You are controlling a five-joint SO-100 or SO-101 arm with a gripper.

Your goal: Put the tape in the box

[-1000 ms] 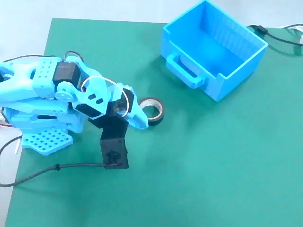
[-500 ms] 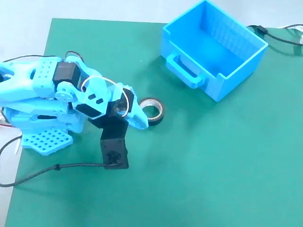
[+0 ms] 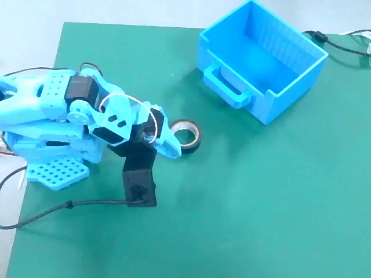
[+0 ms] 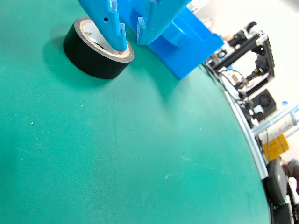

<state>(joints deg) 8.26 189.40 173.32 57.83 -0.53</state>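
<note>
In the wrist view the gripper [image 4: 130, 41] is above the tape [image 4: 97, 49] at upper left (one finger overlapping the core in the view), jaws slightly parted, not yet clamped; the box [image 3: 261, 61] lies beyond.

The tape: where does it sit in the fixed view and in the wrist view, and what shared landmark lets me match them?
Fixed view: the tape lies flat on the green mat, left of centre, right beside the end effector.
Wrist view: the tape is at upper left, one end effector finger tip above it, overlapping its pale core in the view.
Shared landmark: the blue box, beyond the tape in both views.
</note>
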